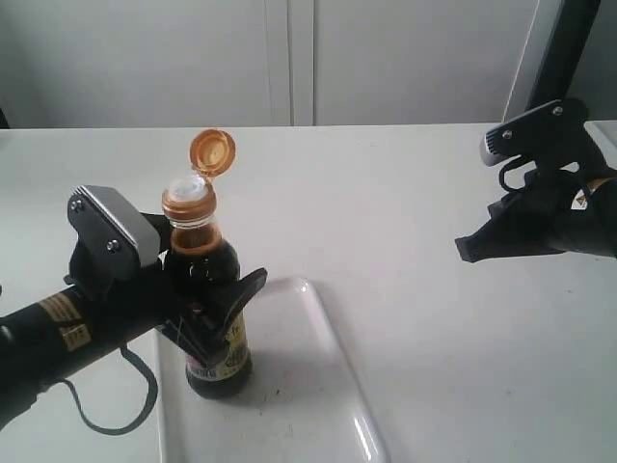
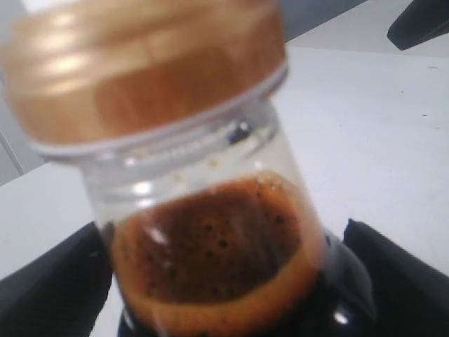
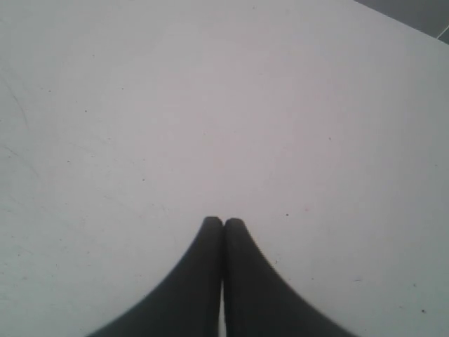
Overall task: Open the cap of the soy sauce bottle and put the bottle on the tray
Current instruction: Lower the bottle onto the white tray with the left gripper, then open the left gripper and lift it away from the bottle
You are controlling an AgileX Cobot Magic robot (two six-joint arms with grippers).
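On the tray (image 1: 328, 357) stood the bottle (image 1: 207, 260), cap (image 1: 211, 152) flipped open; the left gripper (image 1: 217, 289) straddled it, fingers wide; the right gripper (image 3: 224, 225), fingers together, hung over the table (image 1: 415, 193)

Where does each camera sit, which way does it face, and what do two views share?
Exterior view: off the arms, looking down across the white table; both black arms show, left gripper around the small clear soy sauce bottle on the glossy white tray.
Left wrist view: on the left arm, close on the bottle's neck, black fingers flanking.
Right wrist view: on the right arm, facing the table, fingertips shut.
Shared: exterior and left wrist, the bottle.
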